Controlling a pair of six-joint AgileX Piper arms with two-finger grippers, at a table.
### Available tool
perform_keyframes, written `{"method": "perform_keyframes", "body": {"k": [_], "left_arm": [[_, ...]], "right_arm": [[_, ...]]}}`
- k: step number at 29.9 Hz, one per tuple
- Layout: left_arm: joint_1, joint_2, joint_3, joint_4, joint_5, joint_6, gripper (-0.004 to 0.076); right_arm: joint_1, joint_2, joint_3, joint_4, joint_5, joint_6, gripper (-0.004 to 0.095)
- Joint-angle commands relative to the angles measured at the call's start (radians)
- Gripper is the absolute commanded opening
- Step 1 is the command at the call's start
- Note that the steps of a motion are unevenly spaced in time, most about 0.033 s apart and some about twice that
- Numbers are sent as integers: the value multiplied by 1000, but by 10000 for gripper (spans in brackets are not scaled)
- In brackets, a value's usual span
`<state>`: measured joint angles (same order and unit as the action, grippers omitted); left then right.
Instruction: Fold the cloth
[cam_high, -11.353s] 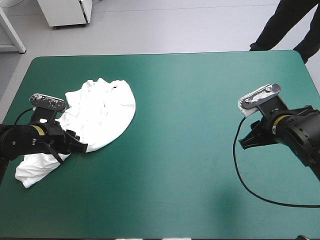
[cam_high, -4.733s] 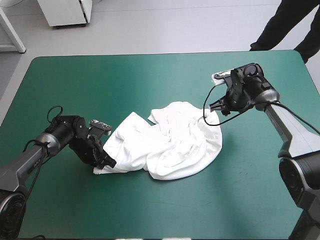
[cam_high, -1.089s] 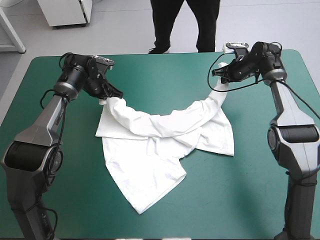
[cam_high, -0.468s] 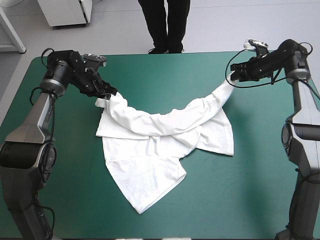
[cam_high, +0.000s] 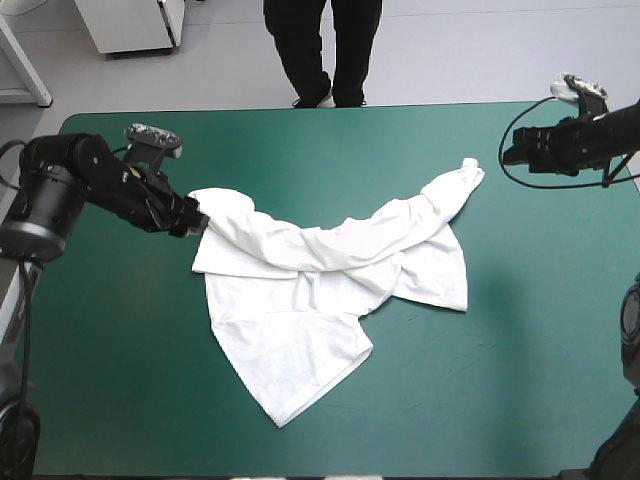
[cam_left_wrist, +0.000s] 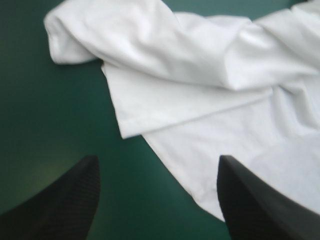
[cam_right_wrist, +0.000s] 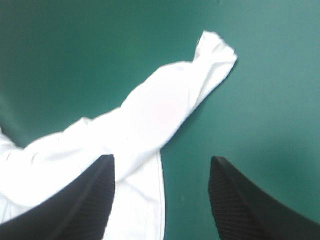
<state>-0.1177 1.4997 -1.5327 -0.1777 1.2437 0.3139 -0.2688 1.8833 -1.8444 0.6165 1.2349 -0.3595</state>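
White T-shirt (cam_high: 330, 290) lies partly spread on the teal-green counter (cam_high: 330, 440), with a twisted band of cloth running between its two sleeve ends.

Change since just before: both grippers have released the sleeve ends and drawn back outward.

- Left gripper (cam_left_wrist: 156, 162): fingers (cam_left_wrist: 65, 200) stand wide apart and hold nothing. The rolled sleeve end lies ahead of them. A flat layer of cloth lies on the counter between and ahead of them.
- Right gripper (cam_right_wrist: 161, 159): fingers wide apart and empty. The other sleeve end lies ahead of them, resting on the counter.

Assessment: the stretching pull appears complete, but the garment is not flat. The upper band remains bunched and the body sits skewed. No fold has been made. A fresh grasp to flatten the cloth is probably required first.
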Motion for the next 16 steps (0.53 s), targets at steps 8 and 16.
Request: {"method": "perform_keyframes", "body": {"k": [8, 16], "left_arm": [[-19, -219, 374, -20, -80, -39, 491], [-82, -181, 485, -11, -153, -37, 487]], "right_arm": [[188, -401, 374, -238, -46, 9, 492], [341, -512, 525, -470, -88, 136, 492]]}}
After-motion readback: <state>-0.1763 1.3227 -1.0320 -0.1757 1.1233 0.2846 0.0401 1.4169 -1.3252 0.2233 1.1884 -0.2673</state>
